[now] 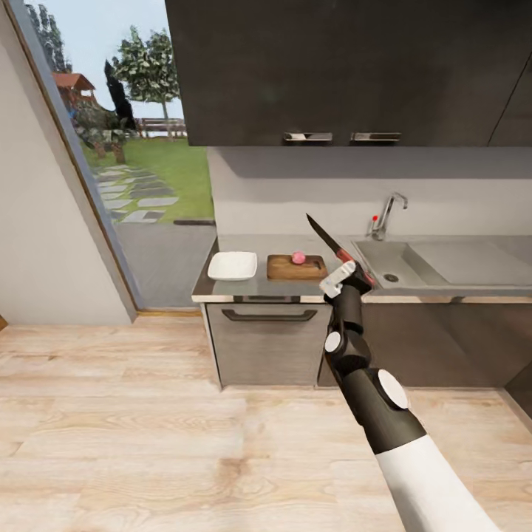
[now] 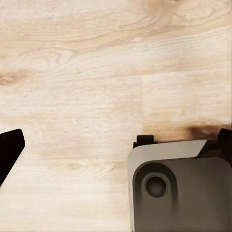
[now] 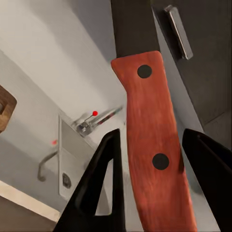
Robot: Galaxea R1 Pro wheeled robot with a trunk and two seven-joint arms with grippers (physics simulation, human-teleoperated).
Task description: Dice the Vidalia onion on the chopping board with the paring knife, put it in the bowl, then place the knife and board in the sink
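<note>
My right gripper (image 1: 347, 275) is shut on the red handle of the paring knife (image 1: 327, 241), held in front of the countertop (image 1: 244, 284) with the dark blade pointing up and to the left. In the right wrist view the fingers (image 3: 102, 179) flank the paring knife handle (image 3: 150, 140). The Vidalia onion (image 1: 298, 257) sits on the chopping board (image 1: 284, 270), left of the sink (image 1: 384, 258). The white bowl (image 1: 233, 265) stands left of the board. The sink (image 3: 67, 150) is beyond the knife. My left gripper (image 2: 118, 145) hangs over the wooden floor, its fingertips (image 2: 8, 151) wide apart.
A chrome tap (image 1: 388, 214) with a red knob rises behind the sink. Dark wall cabinets (image 1: 332, 70) hang above the counter. A drawer front with a handle (image 1: 268, 315) is below the bowl. A tall window (image 1: 118, 170) lies left. Part of my base (image 2: 179, 188) shows below the left wrist.
</note>
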